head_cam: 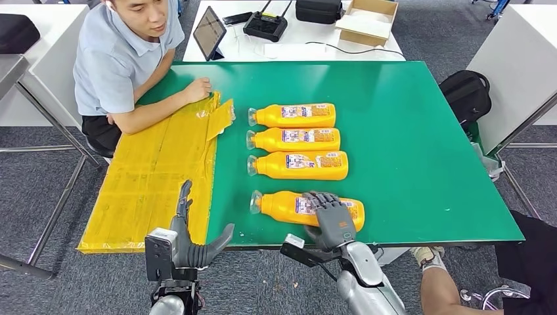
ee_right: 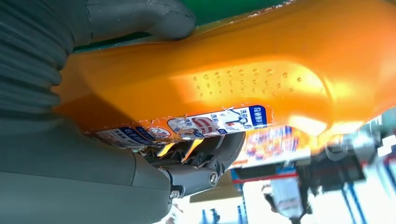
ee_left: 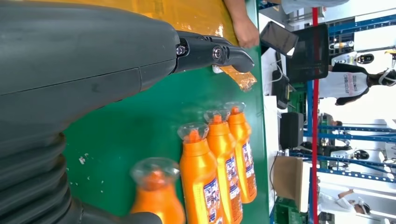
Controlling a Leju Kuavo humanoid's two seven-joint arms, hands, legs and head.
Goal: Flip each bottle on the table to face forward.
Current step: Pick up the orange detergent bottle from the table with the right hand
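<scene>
Four orange plastic bottles with clear caps lie on their sides on the green table (head_cam: pixel 420 131), caps toward the yellow plastic sheet (head_cam: pixel 157 177) that covers the table's left part. Three of them sit in a close row near the middle: the far bottle (head_cam: pixel 293 115), the middle bottle (head_cam: pixel 295 139) and the third bottle (head_cam: pixel 299 165). The nearest bottle (head_cam: pixel 289 206) lies apart from them, close to the table's near edge.

The right hand (head_cam: pixel 332 220) grasps that nearest bottle around its body — fingers over the labelled top, thumb (ee_right: pixel 140 18) against the side by the tabletop. The left hand (head_cam: pixel 197 246) holds nothing, fingers spread, at the near edge over the yellow sheet.

The bottles look rigid, smooth and likely slippery. The dimpled patch on the waist seems the best hold; a grip across the glossy label may slide as the bottle rolls. A person (head_cam: pixel 125 59) sits at the far left corner, a fist resting on the sheet.
</scene>
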